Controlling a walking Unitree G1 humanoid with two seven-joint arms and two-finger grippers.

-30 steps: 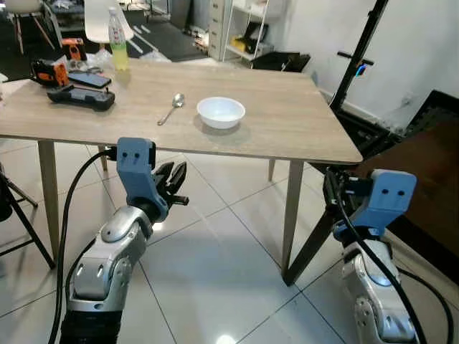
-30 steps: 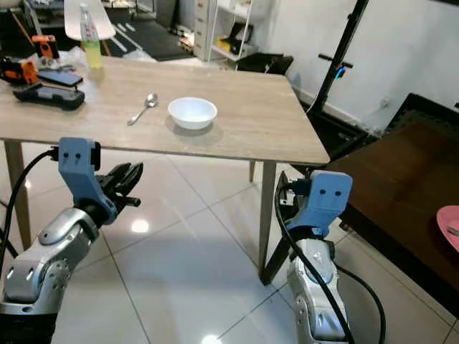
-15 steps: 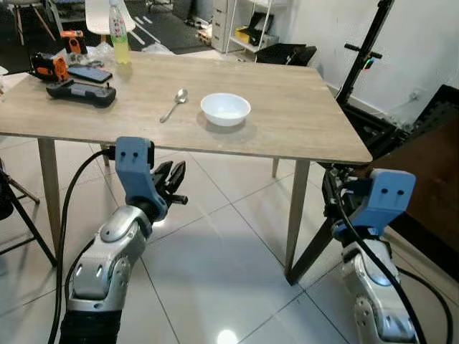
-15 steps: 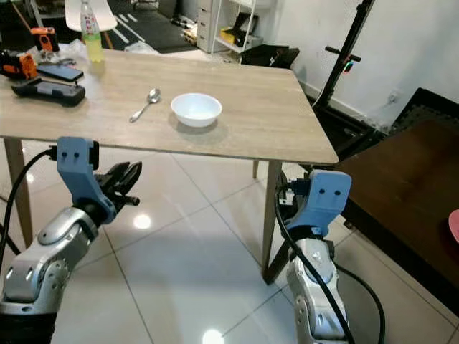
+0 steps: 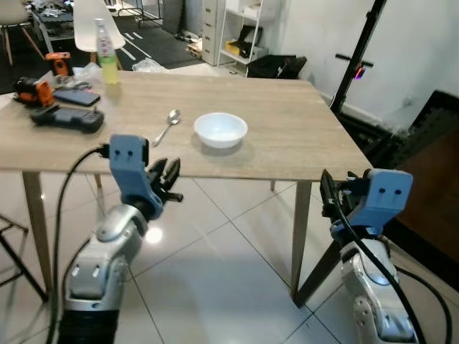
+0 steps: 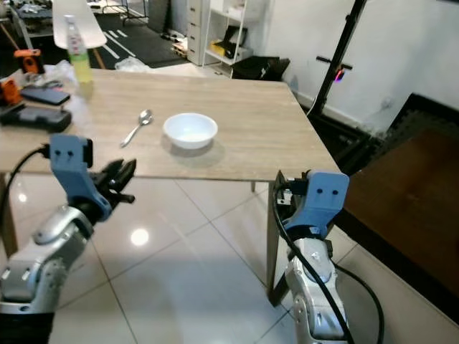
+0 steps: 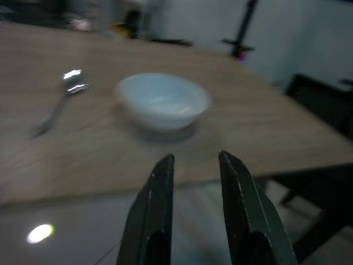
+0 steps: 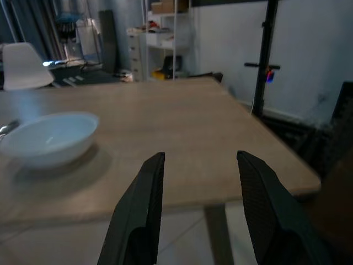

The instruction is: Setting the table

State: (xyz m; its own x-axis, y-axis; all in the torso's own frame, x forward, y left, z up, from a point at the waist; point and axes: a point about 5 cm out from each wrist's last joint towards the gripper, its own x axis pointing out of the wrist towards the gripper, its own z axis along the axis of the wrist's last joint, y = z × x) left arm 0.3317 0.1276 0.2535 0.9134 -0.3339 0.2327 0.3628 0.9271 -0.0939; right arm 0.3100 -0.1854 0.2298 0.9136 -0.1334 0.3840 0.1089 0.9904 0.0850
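Currently the white bowl [image 5: 221, 130] sits beyond the table's near edge, ahead-right of the left gripper [image 5: 166, 177], nearer it than the right gripper [image 8: 201, 182]; both spread, empty.

- Head views are evenly lit; a lamp's glare is mirrored on the floor tiles [image 5: 153, 233].
- Wrist views are dimmer and softly blurred beyond the fingers [image 7: 155, 205].

A lived-in room: wooden table [image 5: 287, 136], tiled floor [image 5: 215, 272], shelving [image 5: 247, 29].
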